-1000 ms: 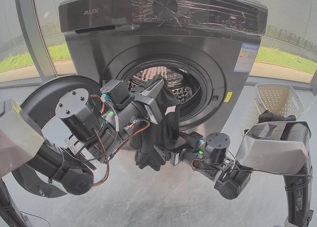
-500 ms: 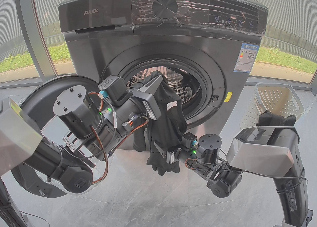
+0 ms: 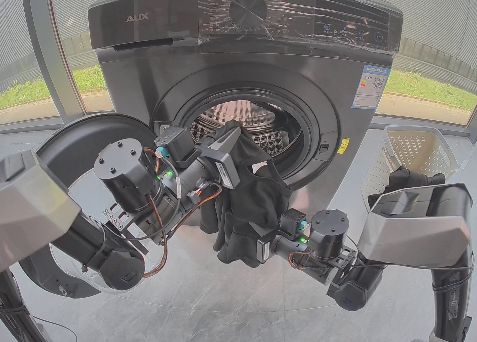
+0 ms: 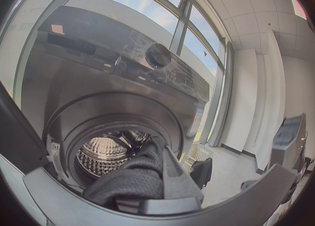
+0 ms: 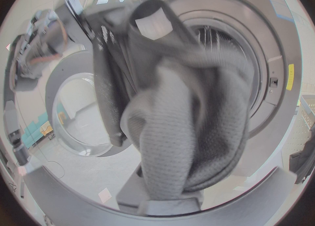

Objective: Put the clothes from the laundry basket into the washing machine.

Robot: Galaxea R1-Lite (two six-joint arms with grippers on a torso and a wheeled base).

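A black garment (image 3: 253, 199) hangs in front of the open drum (image 3: 248, 124) of the grey washing machine (image 3: 238, 59). My left gripper (image 3: 232, 135) is shut on the garment's top edge, level with the drum mouth. Lower down, my right gripper (image 3: 259, 239) is shut on the garment's lower folds. In the left wrist view the dark cloth (image 4: 131, 177) lies against a finger (image 4: 175, 177), with the drum (image 4: 101, 154) just beyond. In the right wrist view the bunched garment (image 5: 183, 121) drapes over the right gripper (image 5: 164, 203).
The round door (image 3: 74, 154) stands swung open on the left, behind my left arm. A white laundry basket (image 3: 422, 146) with more dark clothes (image 3: 410, 179) stands on the floor right of the machine. Pale tiled floor (image 3: 208, 303) lies below the arms.
The left gripper has dipped slightly with the garment. The right gripper swung left, then back right and shut, and the cloth now spreads toward it.
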